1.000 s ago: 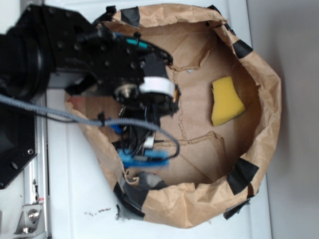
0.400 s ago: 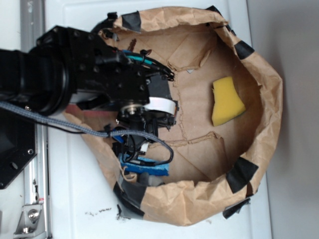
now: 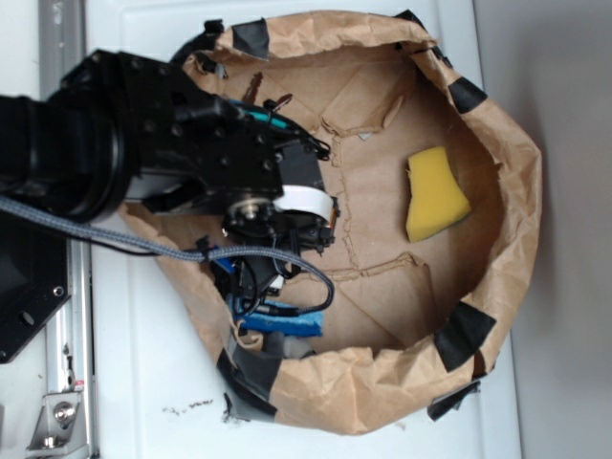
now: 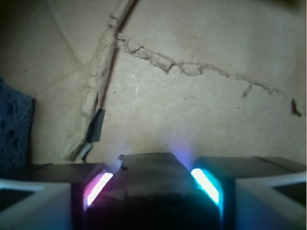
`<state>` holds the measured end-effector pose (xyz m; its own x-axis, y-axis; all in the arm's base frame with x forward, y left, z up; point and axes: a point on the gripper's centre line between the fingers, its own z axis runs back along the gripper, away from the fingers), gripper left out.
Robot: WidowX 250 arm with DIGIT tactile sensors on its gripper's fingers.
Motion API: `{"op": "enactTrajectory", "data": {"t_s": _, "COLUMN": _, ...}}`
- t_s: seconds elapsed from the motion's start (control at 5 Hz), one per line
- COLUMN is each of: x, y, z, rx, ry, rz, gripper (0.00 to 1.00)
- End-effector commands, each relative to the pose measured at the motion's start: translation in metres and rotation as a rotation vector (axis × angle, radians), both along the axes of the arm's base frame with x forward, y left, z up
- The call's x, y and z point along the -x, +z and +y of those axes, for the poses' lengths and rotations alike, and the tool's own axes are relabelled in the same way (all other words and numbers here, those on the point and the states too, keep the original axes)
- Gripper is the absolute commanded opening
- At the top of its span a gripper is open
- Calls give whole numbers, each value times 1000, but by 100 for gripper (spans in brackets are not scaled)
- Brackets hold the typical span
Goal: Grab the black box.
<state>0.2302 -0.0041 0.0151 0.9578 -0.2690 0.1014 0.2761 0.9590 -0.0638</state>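
In the wrist view a dark, glossy box, the black box [image 4: 153,179], fills the gap between my two fingers and touches the glowing pink pad [image 4: 98,188] and the cyan pad [image 4: 205,185]. My gripper [image 4: 153,165] is shut on it, just above the brown paper floor. In the exterior view my gripper [image 3: 323,222] sits inside the left half of the paper bag [image 3: 512,191]. There the arm hides the box.
A yellow sponge [image 3: 435,196] lies at the right inside the bag. A blue sponge [image 3: 282,325] [image 4: 12,124] lies near the bag's lower left wall. Black tape patches [image 3: 466,335] mark the rim. A metal rail [image 3: 62,363] runs along the left.
The arm has shifted down the frame and a little further into the bag over the last second. In the last half second it has barely moved.
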Motion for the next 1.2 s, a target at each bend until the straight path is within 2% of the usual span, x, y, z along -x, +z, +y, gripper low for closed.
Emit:
{"op": "enactTrajectory", "data": {"t_s": 0.0, "x": -15, "y": 35, "z": 10, "rx": 5, "ry": 37, "rz": -46, "gripper": 0}}
{"op": "enactTrajectory", "data": {"t_s": 0.2, "x": -31, "y": 80, "z": 12, "rx": 12, "ry": 125, "rz": -57, "gripper": 0}}
{"op": "enactTrajectory", "data": {"t_s": 0.4, "x": -36, "y": 129, "z": 7, "rx": 53, "ry": 240, "rz": -60, "gripper": 0}}
{"op": "enactTrajectory", "data": {"t_s": 0.6, "x": -32, "y": 149, "z": 12, "rx": 23, "ry": 291, "rz": -110, "gripper": 0}}
{"op": "enactTrajectory", "data": {"t_s": 0.8, "x": -38, "y": 152, "z": 22, "rx": -23, "ry": 347, "rz": -153, "gripper": 0}}
{"op": "enactTrajectory", "data": {"t_s": 1.0, "x": -49, "y": 148, "z": 31, "rx": -47, "ry": 375, "rz": -169, "gripper": 0}}
